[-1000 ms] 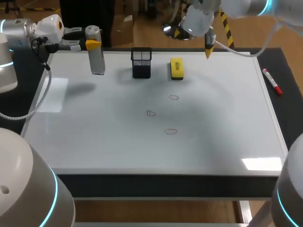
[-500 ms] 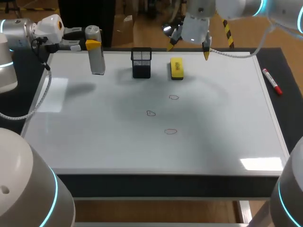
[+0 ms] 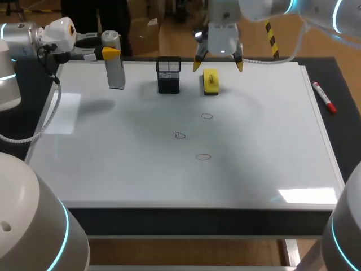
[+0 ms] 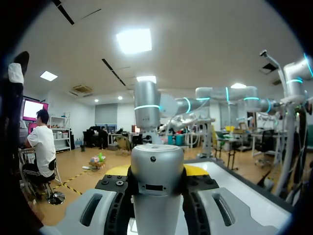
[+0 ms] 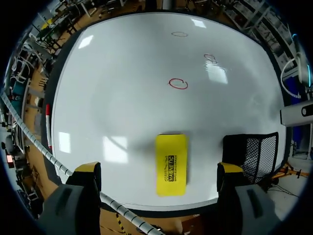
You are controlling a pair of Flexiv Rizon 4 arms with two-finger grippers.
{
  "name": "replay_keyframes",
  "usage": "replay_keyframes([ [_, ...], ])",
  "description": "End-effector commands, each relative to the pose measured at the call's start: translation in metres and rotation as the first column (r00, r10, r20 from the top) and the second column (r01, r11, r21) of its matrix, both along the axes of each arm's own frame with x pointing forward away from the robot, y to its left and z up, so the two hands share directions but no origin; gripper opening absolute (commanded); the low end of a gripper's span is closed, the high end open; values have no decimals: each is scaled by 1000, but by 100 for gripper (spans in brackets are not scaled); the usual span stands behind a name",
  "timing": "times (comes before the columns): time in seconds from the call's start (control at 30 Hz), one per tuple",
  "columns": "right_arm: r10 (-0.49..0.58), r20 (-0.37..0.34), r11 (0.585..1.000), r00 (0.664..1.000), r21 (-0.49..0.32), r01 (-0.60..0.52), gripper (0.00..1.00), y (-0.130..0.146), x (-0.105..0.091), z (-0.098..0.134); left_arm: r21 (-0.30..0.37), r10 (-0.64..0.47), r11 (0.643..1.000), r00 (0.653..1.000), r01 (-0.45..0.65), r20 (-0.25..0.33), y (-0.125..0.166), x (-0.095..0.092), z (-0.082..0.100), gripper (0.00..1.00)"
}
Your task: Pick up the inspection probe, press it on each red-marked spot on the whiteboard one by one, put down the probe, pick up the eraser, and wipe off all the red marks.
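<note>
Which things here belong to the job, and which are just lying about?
Job: inspection probe, in the left gripper; eraser, below the right gripper, jaws open; three red marks; whiteboard.
Lying about: black mesh holder; red marker pen beside the whiteboard's right edge.
</note>
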State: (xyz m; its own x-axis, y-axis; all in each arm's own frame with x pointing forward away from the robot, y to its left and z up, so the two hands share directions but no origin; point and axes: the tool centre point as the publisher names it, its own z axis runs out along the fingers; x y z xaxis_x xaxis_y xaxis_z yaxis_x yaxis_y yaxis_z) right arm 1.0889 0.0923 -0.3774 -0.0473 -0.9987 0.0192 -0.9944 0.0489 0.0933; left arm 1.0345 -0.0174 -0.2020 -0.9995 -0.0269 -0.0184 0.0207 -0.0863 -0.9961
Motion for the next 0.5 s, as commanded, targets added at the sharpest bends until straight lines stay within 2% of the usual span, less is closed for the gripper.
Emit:
replay_keyframes([
  [0.03,-1,-7,1000,1000,-9,1,100,3,6,-4,1,0,1000,1000,0,0,0,0,1,0],
  [0.5,-1,-7,1000,1000,-9,1,100,3,6,-4,1,0,1000,1000,0,0,0,0,1,0],
])
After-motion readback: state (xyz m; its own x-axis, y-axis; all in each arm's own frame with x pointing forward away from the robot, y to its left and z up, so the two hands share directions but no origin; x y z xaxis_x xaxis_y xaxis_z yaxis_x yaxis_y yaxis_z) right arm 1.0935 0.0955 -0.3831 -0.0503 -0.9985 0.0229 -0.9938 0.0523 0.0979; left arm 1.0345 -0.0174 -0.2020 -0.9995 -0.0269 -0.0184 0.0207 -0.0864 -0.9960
